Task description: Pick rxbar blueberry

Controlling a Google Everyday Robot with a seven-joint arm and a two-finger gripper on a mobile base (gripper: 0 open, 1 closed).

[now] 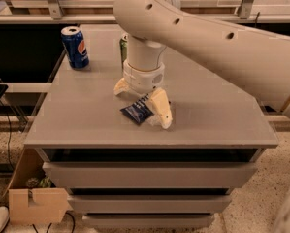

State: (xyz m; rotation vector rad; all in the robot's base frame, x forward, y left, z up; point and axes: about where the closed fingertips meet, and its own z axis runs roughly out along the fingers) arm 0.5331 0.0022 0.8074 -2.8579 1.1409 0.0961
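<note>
Grey worktop (222, 115) offered open room rightward; near its front edge, the spread hand (140, 99) straddled the flat dark-blue, white-printed rxbar blueberry (136, 112).

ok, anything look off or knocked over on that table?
Nothing stands out. The rxbar blueberry lies flat, skewed to the table edge, just beneath the open tool. The Pepsi can stands upright; the green can, mostly hidden behind the arm, looks upright too. No spills show.
</note>
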